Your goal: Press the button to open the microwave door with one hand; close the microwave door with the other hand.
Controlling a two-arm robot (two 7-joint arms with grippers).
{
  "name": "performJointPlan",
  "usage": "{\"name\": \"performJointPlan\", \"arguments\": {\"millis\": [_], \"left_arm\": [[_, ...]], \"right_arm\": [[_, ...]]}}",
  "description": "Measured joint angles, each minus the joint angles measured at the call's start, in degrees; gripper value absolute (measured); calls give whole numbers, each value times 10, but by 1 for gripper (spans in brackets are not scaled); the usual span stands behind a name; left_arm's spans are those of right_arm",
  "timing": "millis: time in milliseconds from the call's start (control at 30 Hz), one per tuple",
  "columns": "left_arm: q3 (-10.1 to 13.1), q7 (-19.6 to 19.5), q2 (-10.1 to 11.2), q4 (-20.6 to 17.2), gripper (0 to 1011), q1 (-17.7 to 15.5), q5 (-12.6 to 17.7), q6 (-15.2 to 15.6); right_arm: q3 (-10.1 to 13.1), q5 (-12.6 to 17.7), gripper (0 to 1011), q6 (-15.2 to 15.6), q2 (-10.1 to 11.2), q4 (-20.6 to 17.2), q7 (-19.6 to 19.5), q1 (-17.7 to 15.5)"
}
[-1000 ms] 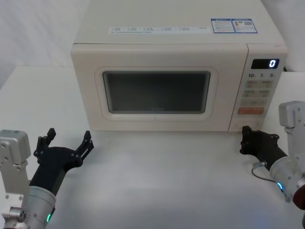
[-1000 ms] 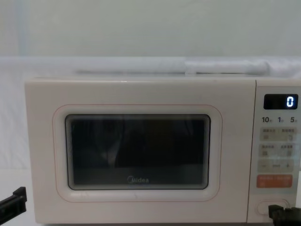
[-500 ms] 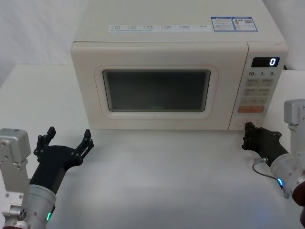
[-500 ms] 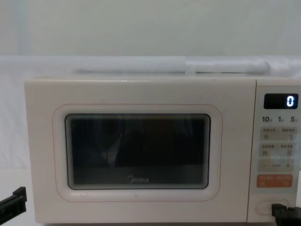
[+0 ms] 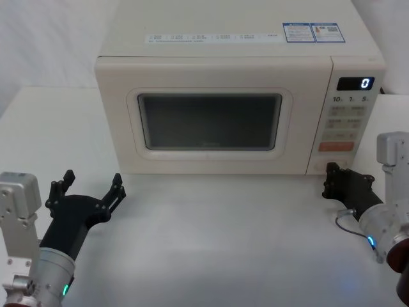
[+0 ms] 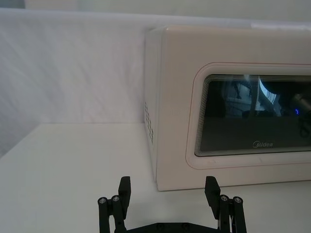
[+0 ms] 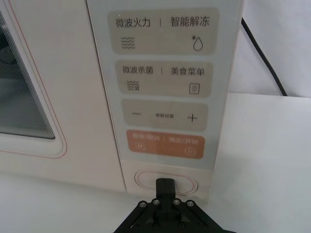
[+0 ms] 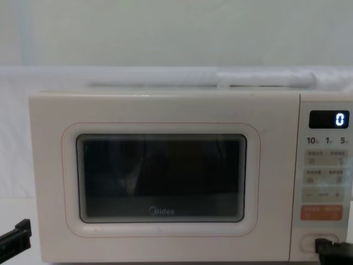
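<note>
The cream microwave [image 5: 211, 57] stands at the back of the table, and the microwave door [image 5: 211, 121] with its dark window is closed. The button [image 7: 187, 182] is the wide oval at the foot of the control panel [image 7: 163, 87]. My right gripper [image 7: 165, 184] is shut, and its joined tip sits right at the button's middle; I cannot tell if it touches. From the head view the right gripper [image 5: 331, 171] is at the microwave's lower right corner. My left gripper [image 5: 86, 188] hovers open over the table, in front of the microwave's left corner and apart from it.
An orange rectangular button [image 7: 165, 144] and pale keypad buttons [image 7: 164, 77] lie above the oval one. The display [image 5: 355, 84] reads 0. A black cable [image 7: 262, 53] runs down behind the microwave on the right. White table [image 5: 217, 236] stretches in front.
The right gripper has shifted slightly sideways and back while staying at the button. The door is still closed. The left arm has not moved.
</note>
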Motion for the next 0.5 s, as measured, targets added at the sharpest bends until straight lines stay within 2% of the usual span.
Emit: {"name": "performJointPlan", "arguments": {"millis": [500], "left_arm": [[0,0,0,0,1001,0,0,0]], "right_arm": [[1,-7,0,-7,-7,9,-5,7]]}}
